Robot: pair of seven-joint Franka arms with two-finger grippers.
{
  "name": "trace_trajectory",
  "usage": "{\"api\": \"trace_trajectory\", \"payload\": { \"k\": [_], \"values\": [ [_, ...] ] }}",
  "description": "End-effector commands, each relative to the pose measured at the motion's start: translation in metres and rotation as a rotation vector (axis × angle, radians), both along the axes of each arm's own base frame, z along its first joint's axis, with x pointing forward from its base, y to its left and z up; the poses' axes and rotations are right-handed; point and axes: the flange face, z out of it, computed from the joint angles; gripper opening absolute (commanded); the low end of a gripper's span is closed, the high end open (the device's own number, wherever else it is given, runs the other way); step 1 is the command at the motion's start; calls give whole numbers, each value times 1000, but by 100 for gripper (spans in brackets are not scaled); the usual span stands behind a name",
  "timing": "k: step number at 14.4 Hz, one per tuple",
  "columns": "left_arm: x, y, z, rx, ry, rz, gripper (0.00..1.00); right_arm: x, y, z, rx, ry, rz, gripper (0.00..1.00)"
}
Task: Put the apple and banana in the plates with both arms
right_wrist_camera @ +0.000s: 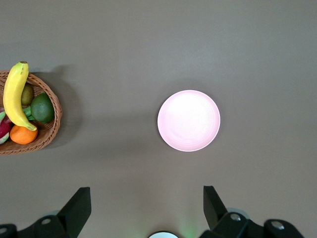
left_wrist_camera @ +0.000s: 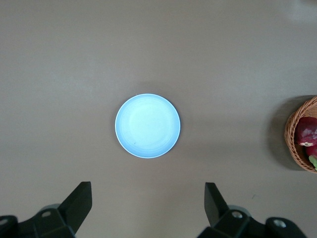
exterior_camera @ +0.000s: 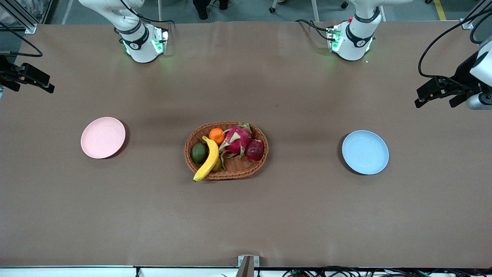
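The dark red apple (exterior_camera: 255, 149) and the yellow banana (exterior_camera: 209, 159) lie in the wicker basket (exterior_camera: 238, 175) at mid-table. The banana also shows in the right wrist view (right_wrist_camera: 14, 94), the apple in the left wrist view (left_wrist_camera: 307, 131). The pink plate (exterior_camera: 103, 137) lies toward the right arm's end and is bare. The blue plate (exterior_camera: 365, 152) lies toward the left arm's end and is bare. My left gripper (left_wrist_camera: 147, 184) is open and empty, high over the table beside the blue plate (left_wrist_camera: 147, 126). My right gripper (right_wrist_camera: 146, 188) is open and empty, high beside the pink plate (right_wrist_camera: 188, 120). Both grippers show in the front view.
The basket also holds a pink dragon fruit (exterior_camera: 238, 140), an orange (exterior_camera: 216, 135) and a green avocado (exterior_camera: 199, 152). The arm bases (exterior_camera: 142, 42) (exterior_camera: 353, 40) stand at the table's edge farthest from the front camera. My black grippers hang at both table ends.
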Motion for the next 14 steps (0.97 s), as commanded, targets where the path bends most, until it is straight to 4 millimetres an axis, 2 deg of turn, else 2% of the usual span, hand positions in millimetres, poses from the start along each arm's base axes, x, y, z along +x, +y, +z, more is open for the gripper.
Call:
{"api": "trace_trajectory", "payload": {
  "k": [1, 6, 8, 9, 12, 14],
  "values": [
    [-2, -1, 5, 3, -3, 2, 100, -10, 4, 2, -8, -14, -1, 100],
    [-1, 2, 2, -9, 6, 1, 100, -10, 4, 4, -12, -20, 16, 100],
    [5, -10, -10, -8, 30, -9, 100, -9, 5, 5, -11, -29, 25, 100],
    [7, -22, -18, -7, 45, -32, 100, -8, 6, 4, -11, -28, 25, 100],
    [18, -78, -56, -42, 112, -93, 100, -8, 6, 11, -8, -34, 11, 100],
    [25, -114, -92, -70, 180, -76, 100, -7, 11, 10, -10, -33, 22, 100]
  ]
}}
